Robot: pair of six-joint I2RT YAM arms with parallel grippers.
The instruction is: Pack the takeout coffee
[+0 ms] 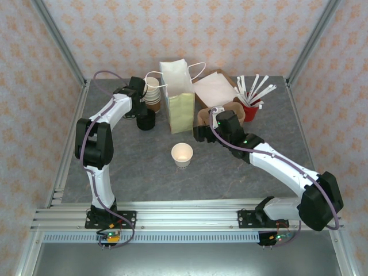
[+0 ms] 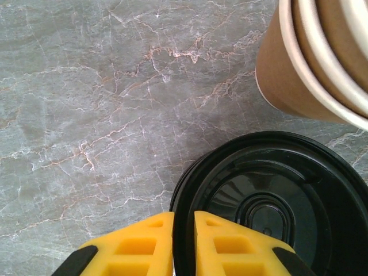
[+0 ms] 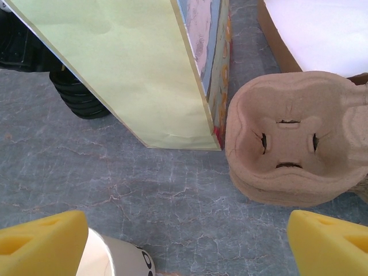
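1. Left claw [image 2: 184,223]: the two yellow fingers stood narrow, almost together, with the rim of a round black plastic lid [image 2: 270,201] nipped between them. This lid was the top one of a short stack of black lids [image 1: 146,121]. The rest of the lid lay ahead and to one side of the fingers.

2. A stack of brown paper cups with cream rims [image 2: 305,63] stood just beyond the gripped lid, apart from the fingers. Bare grey marbled tabletop [image 2: 86,115] lay ahead of the claw on the other side.

3. Right claw [image 3: 187,233]: the fingers stood wide apart and gripped nothing.

4. Task item: the small pale cream paper cup [image 1: 182,153] stood upright on the tabletop with its mouth open and no lid on it. It was low beside the right claw, just inside one finger [image 3: 43,244]. There was no contact between cup and finger. The cup stood well apart from the left claw.

5. Ahead of the right claw stood a tall pale yellow-green paper bag [image 3: 126,63], upright. A moulded brown pulp cup carrier [image 3: 293,149] lay just beside the bag, ahead of the claw's other finger.

6. A red cup holding white wrapped sticks [image 1: 251,106] stood beyond the carrier, farther from the right claw.
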